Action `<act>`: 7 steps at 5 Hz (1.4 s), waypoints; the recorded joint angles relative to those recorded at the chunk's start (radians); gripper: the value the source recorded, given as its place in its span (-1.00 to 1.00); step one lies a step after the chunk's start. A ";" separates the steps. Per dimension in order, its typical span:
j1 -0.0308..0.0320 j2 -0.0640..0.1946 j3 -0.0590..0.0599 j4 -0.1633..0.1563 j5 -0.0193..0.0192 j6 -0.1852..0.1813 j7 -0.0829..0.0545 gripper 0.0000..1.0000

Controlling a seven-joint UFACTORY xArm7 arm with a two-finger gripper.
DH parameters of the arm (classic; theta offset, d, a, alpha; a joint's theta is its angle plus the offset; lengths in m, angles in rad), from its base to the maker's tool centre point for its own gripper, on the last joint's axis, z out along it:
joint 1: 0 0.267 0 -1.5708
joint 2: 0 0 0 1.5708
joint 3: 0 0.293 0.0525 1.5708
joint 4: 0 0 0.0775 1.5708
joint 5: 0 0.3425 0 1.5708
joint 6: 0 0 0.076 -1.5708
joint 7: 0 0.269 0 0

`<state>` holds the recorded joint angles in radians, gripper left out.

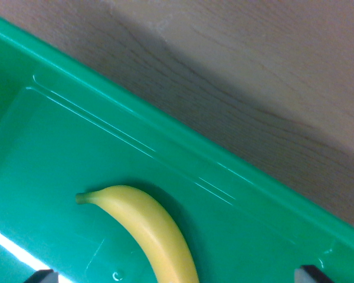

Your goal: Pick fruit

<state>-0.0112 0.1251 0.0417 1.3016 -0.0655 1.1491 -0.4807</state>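
Observation:
A yellow banana (150, 230) lies on the floor of a green plastic bin (183, 147), its stem end pointing to the wrist view's left and its body running off the bottom edge. Two dark tips show at the bottom edge, one fingertip (42, 276) at the left and another (314, 275) at the right. They stand wide apart with the banana between them, untouched. My gripper (177, 277) is open above the bin.
The bin's rim (236, 165) runs diagonally from the upper left to the lower right. Beyond it lies a wooden table top (253, 65). A bright glare strip (12, 247) crosses the bin floor at the lower left.

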 joint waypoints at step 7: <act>-0.0105 0.086 -0.018 -0.123 0.0127 -0.186 -0.176 -1.00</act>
<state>-0.0217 0.2109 0.0233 1.1791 -0.0528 0.9633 -0.6565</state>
